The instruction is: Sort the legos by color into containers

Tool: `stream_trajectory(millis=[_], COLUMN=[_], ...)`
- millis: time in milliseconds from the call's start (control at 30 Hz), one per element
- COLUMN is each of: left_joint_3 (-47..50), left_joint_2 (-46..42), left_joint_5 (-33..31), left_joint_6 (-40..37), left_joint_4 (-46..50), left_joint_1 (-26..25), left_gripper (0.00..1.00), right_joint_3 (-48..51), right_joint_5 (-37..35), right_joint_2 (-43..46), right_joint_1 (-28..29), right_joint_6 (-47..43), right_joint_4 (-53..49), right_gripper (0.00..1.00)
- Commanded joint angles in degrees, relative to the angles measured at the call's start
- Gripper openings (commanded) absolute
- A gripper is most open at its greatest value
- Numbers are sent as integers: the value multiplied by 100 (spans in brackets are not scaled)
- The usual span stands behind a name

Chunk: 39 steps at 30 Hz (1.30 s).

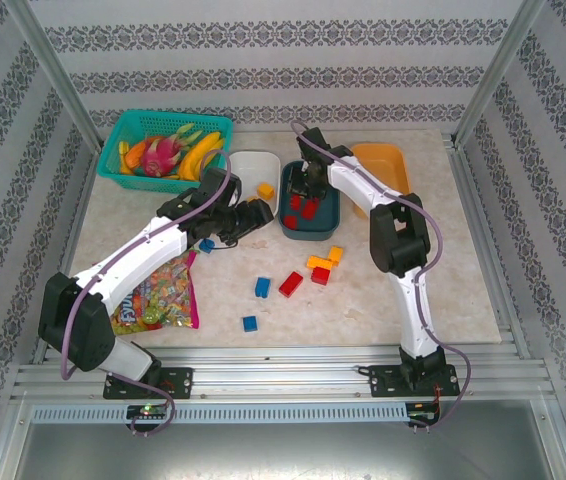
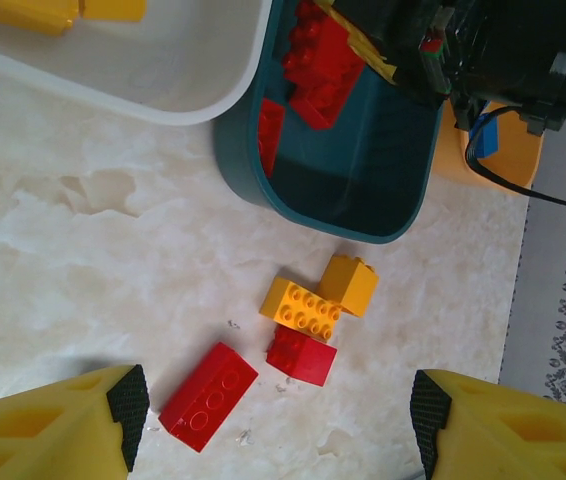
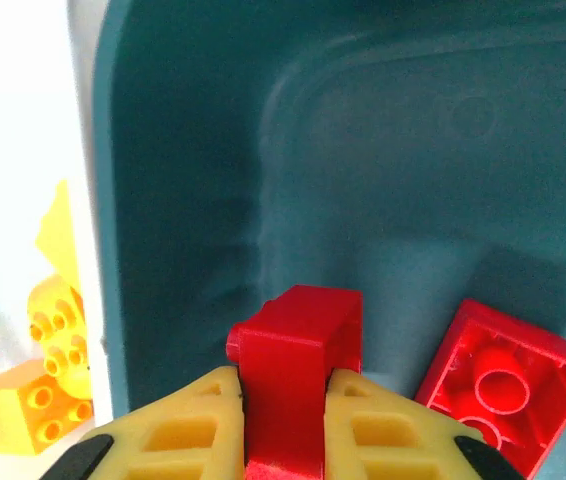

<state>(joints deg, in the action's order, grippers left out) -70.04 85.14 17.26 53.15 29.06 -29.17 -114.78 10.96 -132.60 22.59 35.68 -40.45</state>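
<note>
The table [image 1: 433,270] carries a teal mesh basket [image 1: 128,125] of toy fruit at its far left. Beside the basket three tubs stand in a row, long axes running away from the arms: the white tub [image 1: 248,163], the dark teal tub [image 1: 333,215] and the orange tub [image 1: 383,160]. A candy bag [image 1: 158,295] lies by the left arm. The left gripper [image 2: 273,420] hangs near the white and teal tubs with its fingers [image 2: 128,400] wide apart and empty. The right gripper [image 3: 285,400] is inside the teal tub, clamped on a red lego [image 3: 298,350] whose long axis lies along the fingers, far end toward the tub floor. Another red brick [image 3: 498,385] lies tilted there, hollow side up. On the table below the left gripper, a long red brick [image 2: 208,397] lies hollow side up on a diagonal, just beside an orange brick [image 2: 301,309]. Two blue bricks [image 1: 262,287] lie nearer the arms.
</note>
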Motion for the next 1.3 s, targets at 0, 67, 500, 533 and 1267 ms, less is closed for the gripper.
stream_trajectory(millis=[0,67,500,533,1267], left_joint_3=[-116,-123,-650,-756,-3851], left_joint_2=[59,51,323,435,3933], left_joint_5=[-101,-93,59,50,-1390], left_joint_6=[-119,-133,-1300,-1420,-2359], left_joint_4=[-33,-15,771,882,1738], left_joint_1=[-37,-36,-201,-254,-2239], left_gripper=[73,73,70,70,76], right_joint_3=[-274,-346,919,1335,7637], right_joint_5=[177,137,-246,-278,-391], right_joint_2=[-76,41,2325,2652,10442], right_joint_1=[-61,-60,-79,-79,-29], right_joint_6=[119,40,-145,-143,1044], right_joint_4=[-91,-116,352,509,-759], right_gripper=[26,37,50,50,74])
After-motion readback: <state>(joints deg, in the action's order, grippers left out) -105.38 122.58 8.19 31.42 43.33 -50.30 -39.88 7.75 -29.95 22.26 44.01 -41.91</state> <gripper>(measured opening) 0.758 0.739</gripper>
